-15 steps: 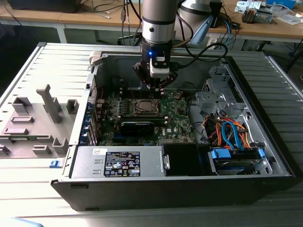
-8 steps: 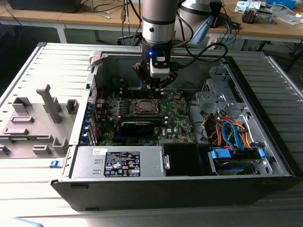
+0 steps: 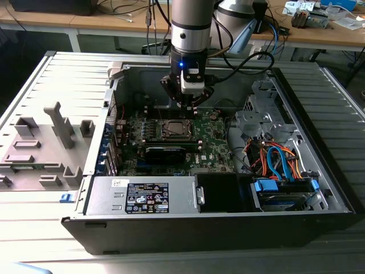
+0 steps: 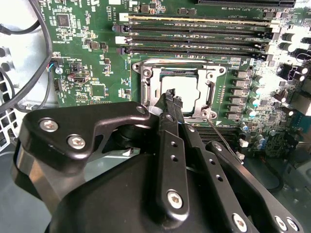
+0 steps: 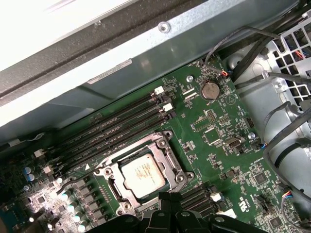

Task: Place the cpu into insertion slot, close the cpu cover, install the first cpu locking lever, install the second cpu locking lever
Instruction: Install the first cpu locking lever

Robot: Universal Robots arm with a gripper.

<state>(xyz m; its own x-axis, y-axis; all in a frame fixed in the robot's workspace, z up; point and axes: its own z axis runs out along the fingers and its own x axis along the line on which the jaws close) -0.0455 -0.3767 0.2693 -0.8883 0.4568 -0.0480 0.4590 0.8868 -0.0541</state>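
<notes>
So the cpu [image 5: 144, 173] is already sitting flat in the insertion slot [image 5: 167, 145], roughly mid-board inside the open computer case [image 3: 319, 188], and the cpu cover [image 5: 111, 170] looks folded down around it, chip showing through the window. The gripper [image 4: 171, 97] hangs right over the socket's edge, fingertips pinched together with nothing between them, as far as I can judge. In the second wrist view a thin locking lever [image 4: 221, 138] runs diagonally off the socket corner, a little way off to the side of the fingertips — the socket's edge is closer to them. Memory slots [image 5: 112, 128] run parallel along the socket's other side.
</notes>
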